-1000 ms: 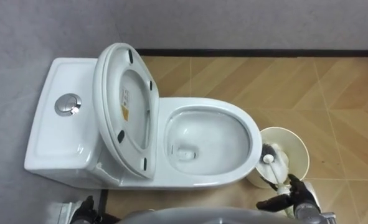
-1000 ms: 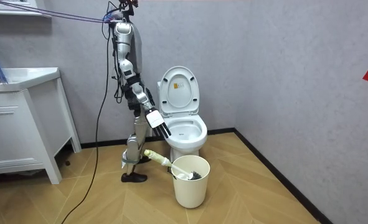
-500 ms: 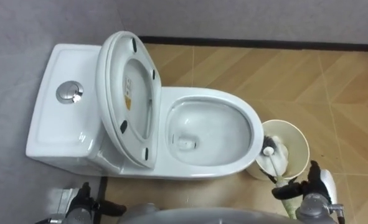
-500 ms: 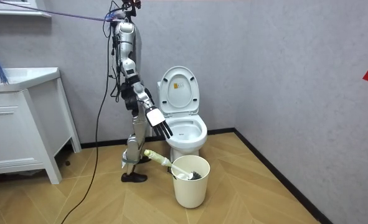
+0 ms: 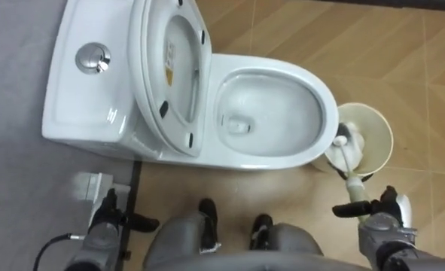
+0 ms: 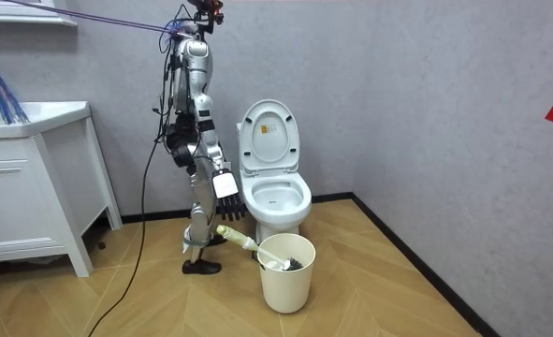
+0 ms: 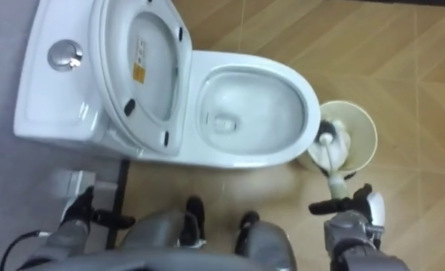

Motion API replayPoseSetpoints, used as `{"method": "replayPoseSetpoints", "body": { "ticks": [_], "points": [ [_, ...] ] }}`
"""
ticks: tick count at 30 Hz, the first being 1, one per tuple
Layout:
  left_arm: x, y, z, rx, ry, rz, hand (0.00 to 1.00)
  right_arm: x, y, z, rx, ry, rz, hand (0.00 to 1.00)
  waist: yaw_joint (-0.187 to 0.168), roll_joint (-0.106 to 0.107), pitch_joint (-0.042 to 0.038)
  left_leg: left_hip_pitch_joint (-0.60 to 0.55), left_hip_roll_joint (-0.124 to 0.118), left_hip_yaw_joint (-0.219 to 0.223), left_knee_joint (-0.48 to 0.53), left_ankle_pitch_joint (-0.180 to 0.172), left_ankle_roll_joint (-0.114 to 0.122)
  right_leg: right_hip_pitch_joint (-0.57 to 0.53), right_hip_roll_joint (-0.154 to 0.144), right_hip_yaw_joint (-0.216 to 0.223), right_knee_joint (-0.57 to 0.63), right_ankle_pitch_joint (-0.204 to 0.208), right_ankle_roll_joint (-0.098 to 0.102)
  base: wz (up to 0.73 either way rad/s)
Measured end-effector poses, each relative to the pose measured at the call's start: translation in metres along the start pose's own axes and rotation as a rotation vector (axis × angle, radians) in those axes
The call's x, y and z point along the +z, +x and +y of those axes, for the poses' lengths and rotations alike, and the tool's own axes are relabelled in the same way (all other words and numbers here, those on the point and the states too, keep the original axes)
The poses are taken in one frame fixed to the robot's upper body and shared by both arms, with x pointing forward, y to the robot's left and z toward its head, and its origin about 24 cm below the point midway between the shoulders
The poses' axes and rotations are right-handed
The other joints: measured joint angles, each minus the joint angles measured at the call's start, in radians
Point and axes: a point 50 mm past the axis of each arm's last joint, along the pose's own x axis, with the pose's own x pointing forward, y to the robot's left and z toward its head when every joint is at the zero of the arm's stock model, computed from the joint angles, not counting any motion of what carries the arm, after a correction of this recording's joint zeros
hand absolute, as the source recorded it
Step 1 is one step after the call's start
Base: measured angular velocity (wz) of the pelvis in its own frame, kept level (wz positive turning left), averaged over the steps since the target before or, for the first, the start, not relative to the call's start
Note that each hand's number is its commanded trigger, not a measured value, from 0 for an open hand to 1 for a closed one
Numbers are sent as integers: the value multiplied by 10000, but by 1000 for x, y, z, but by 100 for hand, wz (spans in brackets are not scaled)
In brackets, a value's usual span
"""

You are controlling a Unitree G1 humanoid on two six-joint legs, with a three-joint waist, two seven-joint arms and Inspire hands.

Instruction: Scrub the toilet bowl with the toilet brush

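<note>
Left hand (image 5: 111, 220) is hanging relaxed and empty. Right hand (image 5: 388, 220), fingers straight, is hovering just beside the toilet brush (image 5: 348, 162) standing in its cream bucket (image 5: 388, 147). It should be wrapping the handle's top firmly before lifting toward the toilet bowl (image 5: 326, 113).

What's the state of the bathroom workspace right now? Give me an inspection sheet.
Surface: wood-pattern floor.
Job's things: toilet, lid up; brush head down in bucket, handle leaning out.
Clutter: nothing seen.
Hands: left hand open, idle; right hand open, near the brush handle, not holding it.
Cables: nothing seen beyond the robot's own.
Surroundings: grey wall; white cabinet at the room view's left.
</note>
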Motion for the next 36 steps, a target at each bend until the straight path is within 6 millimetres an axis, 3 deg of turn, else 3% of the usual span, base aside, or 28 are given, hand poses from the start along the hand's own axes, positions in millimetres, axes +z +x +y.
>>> {"method": "replayPoseSetpoints", "body": {
  "ticks": [9, 17, 24, 32, 36],
  "points": [
    [67, 6, 0, -10, 160, -2087, 0, 43, 11, -17, -132, 990, -326, 0, 48, -74, 85, -2558, -13, 82, 1012, 214, 140, -2887, -267, 251, 1651, -239, -130, -1],
    [107, 1, 0, -162, 688, -3634, 0, 78, 19, -43, -645, 673, -1323, 0, 294, -84, 154, -4471, -4, 248, 1961, 267, 200, -5039, -550, 358, 3132, -503, -306, 1],
    [127, -7, -8, -433, 1061, -4563, 0, 103, 16, -45, -951, 1106, -1934, 0, 331, -76, 198, -5547, -8, 238, 2772, 225, 179, -6183, -780, 359, 4193, -825, -490, 8],
    [137, -11, -12, -580, 1143, -5117, 0, 103, 17, -49, -1060, 1210, -2010, 0, 460, -35, 223, -5906, 25, 226, 3193, 110, 70, -6550, -883, 325, 4752, -1038, -647, 1],
    [137, -12, -13, -673, 1149, -5208, 0, 103, 19, -55, -1219, 1143, -2018, 0, 556, -22, 217, -6054, -84, 235, 3230, 117, 54, -6775, -1102, 316, 5029, -1164, -677, 10]
  ]
}}
